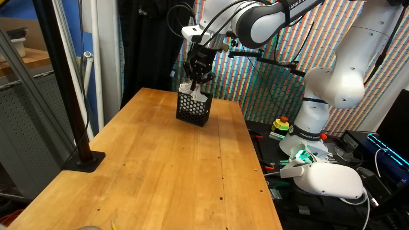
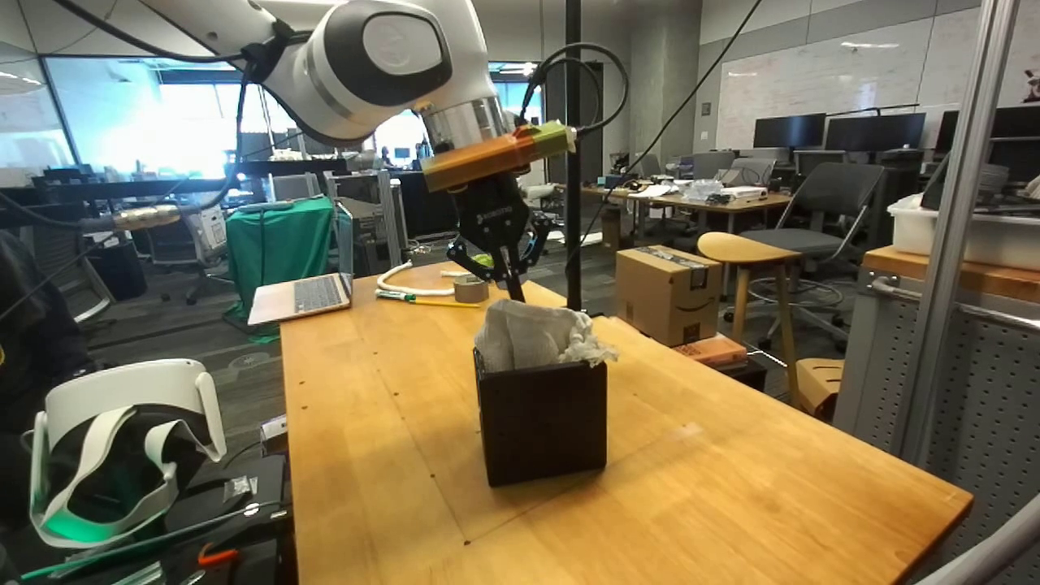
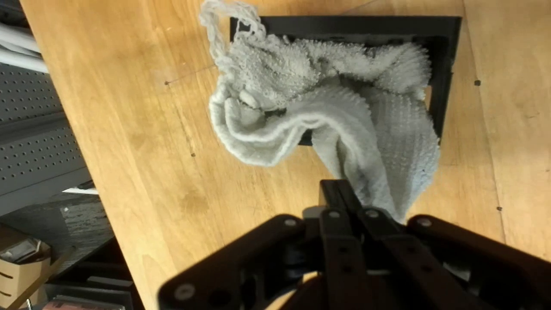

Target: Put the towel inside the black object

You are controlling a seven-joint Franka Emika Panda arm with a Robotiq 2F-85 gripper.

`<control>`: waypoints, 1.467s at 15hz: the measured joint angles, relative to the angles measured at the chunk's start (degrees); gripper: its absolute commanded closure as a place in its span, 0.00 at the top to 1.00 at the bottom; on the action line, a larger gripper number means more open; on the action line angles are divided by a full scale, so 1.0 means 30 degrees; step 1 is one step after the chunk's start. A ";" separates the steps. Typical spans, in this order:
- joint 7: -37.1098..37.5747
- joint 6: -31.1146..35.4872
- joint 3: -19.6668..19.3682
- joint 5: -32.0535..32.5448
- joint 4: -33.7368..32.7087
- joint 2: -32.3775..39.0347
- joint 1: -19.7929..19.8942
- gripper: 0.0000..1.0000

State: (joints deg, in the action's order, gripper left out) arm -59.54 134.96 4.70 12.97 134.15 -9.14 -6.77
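The black object is an open-topped box with a honeycomb-holed side, standing on the table in both exterior views (image 1: 191, 110) (image 2: 544, 426); its rim shows in the wrist view (image 3: 366, 26). A pale grey-white towel (image 3: 335, 103) is bunched partly in the box. It rises above the rim and hangs over the edges, as both exterior views show (image 1: 198, 95) (image 2: 532, 333). My gripper (image 3: 336, 185) has its fingertips together, with no towel visible between them. It points down beside the towel's overhanging part at the box edge, in both exterior views (image 1: 193, 87) (image 2: 515, 291). Whether they touch is unclear.
The box stands on a wooden table (image 1: 179, 166). A tape roll (image 2: 471, 288), a pencil (image 2: 443, 303), a white cable (image 2: 394, 280) and a laptop (image 2: 305, 296) lie at one end. A black post (image 1: 68, 83) stands at the table's side.
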 measured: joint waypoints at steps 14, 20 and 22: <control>-0.1020 -0.2220 -0.0272 -0.0765 0.1056 -0.1228 -0.0224 0.03; -0.0979 -0.2369 -0.0278 0.1092 0.0365 -0.1248 -0.0083 0.05; -0.1072 -0.2398 -0.0317 0.1386 0.0147 -0.1163 -0.0037 0.03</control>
State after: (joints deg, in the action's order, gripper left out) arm -62.76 127.77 3.75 17.13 134.60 -12.63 -6.88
